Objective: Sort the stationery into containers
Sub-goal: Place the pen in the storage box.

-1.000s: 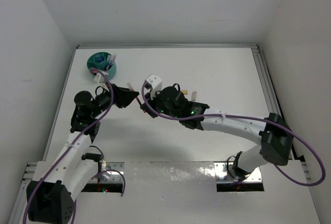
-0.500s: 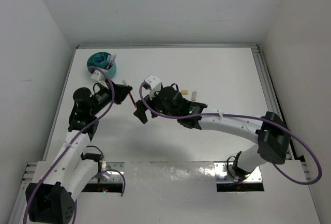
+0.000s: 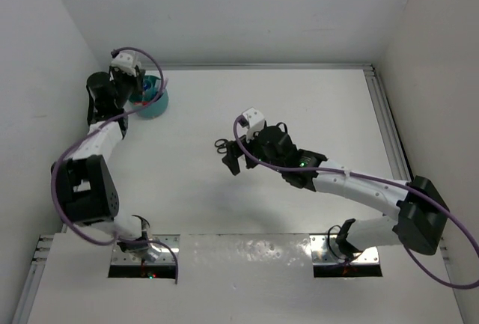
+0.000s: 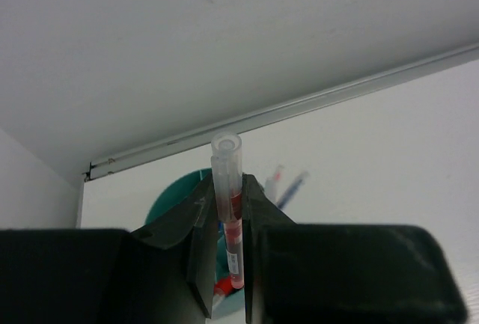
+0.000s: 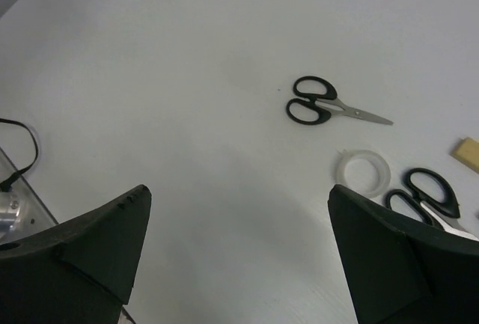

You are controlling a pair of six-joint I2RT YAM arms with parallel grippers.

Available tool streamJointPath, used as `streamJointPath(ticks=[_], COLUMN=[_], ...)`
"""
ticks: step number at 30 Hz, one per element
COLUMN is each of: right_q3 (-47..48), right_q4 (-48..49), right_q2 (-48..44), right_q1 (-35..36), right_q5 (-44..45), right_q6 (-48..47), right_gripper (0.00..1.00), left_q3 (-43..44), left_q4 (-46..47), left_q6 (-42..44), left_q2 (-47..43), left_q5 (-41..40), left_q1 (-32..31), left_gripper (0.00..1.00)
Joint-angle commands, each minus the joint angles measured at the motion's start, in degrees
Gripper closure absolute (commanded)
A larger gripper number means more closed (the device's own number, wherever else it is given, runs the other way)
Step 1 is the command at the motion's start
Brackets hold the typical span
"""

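Note:
My left gripper [image 4: 228, 189] is shut on a clear pen with red ink [image 4: 227, 161], held upright just above the round teal organiser [image 4: 174, 200]. Two more pens [image 4: 288, 186] stand in the organiser. From above, the left gripper [image 3: 141, 88] hangs over the organiser [image 3: 155, 106] at the far left corner. My right gripper [image 5: 238, 193] is open with nothing between its fingers and hovers over mid-table [image 3: 232, 161]. Ahead of it lie black-handled scissors [image 5: 322, 107], a clear tape roll [image 5: 363, 170], a second pair of scissors [image 5: 428, 193] and a beige eraser [image 5: 465, 152].
White walls close in the table on the left and at the back, close behind the organiser. A metal rail [image 3: 385, 118] runs along the table's right edge. A black cable [image 5: 22, 148] lies at the left of the right wrist view.
The left arm has taken the red pen and swung it from mid-table to the organiser in the far left corner. The right gripper has opened and drawn back to the right.

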Motion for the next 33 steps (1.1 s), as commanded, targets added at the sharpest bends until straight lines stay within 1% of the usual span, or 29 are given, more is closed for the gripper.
streamJointPath(ticks=[1, 4, 5, 9, 14, 15, 20, 23, 24, 25, 27, 28, 29, 31, 33], right_q3=[-1.2, -1.1, -0.9, 2.6, 6.7, 7.8, 9.2, 9.7, 9.8, 9.6, 9.3, 9.0, 8.7, 8.6, 8.5], right_q4=[-0.1, -0.1, 0.0, -1.5, -3.5, -4.9, -6.0, -7.7, -8.0, -8.6, -8.7, -8.8, -8.8, -9.0, -9.3], right_q2=[-1.8, -1.0, -0.6, 3.3, 7.3, 8.0, 9.3, 9.6, 9.5, 9.3, 8.7, 8.6, 8.3, 7.5, 7.2], right_q1=[-1.8, -3.9, -4.9, -7.2, -9.4, -9.6, -10.9, -11.3, -11.3, -11.3, -11.2, -11.3, -11.3, -11.3, -11.2], right_q5=[0.5, -0.3, -0.6, -2.2, -3.9, -4.1, -5.0, -5.4, -5.3, -5.2, -5.0, -4.9, -4.8, -4.7, -4.3], right_q6=[-0.5, -0.3, -0.2, -0.2, -0.7, -0.6, -0.4, -0.2, -0.4, -0.1, 0.3, 0.5, 0.8, 0.9, 1.0], right_gripper=[0.01, 0.01, 0.01, 0.01, 0.01, 0.01, 0.01, 0.01, 0.01, 0.01, 0.01, 0.01, 0.01, 0.01, 0.01], left_q3=[6.7, 11.0, 11.6, 12.3, 13.0, 13.1, 12.3, 11.3, 11.3, 11.6, 11.9, 12.7, 13.0, 13.7, 15.2], left_q4=[1.2, -2.4, -2.7, -3.4, -2.7, -2.8, -3.7, -2.6, -2.6, -2.6, -2.9, -3.4, -3.7, -3.0, -2.3], left_q6=[7.7, 9.2, 9.2, 11.3, 12.0, 13.1, 16.6, 17.1, 17.3, 18.0, 18.2, 18.0, 18.0, 16.9, 14.8], left_q2=[4.9, 9.3, 10.4, 15.1, 20.1, 20.6, 22.6, 23.3, 23.8, 24.1, 24.9, 25.0, 25.2, 24.8, 24.0], left_q5=[10.3, 13.2, 15.8, 20.4, 22.0, 22.5, 25.0, 25.7, 25.7, 25.7, 25.6, 25.4, 25.4, 25.4, 26.7], left_q1=[1.3, 2.6, 2.9, 3.4, 4.4, 4.7, 5.5, 5.5, 5.5, 5.5, 5.8, 5.8, 5.8, 6.2, 6.5], left_gripper=[1.00, 1.00, 1.00, 1.00, 1.00, 1.00, 1.00, 1.00, 0.96, 0.82, 0.66, 0.52, 0.48, 0.42, 0.41])
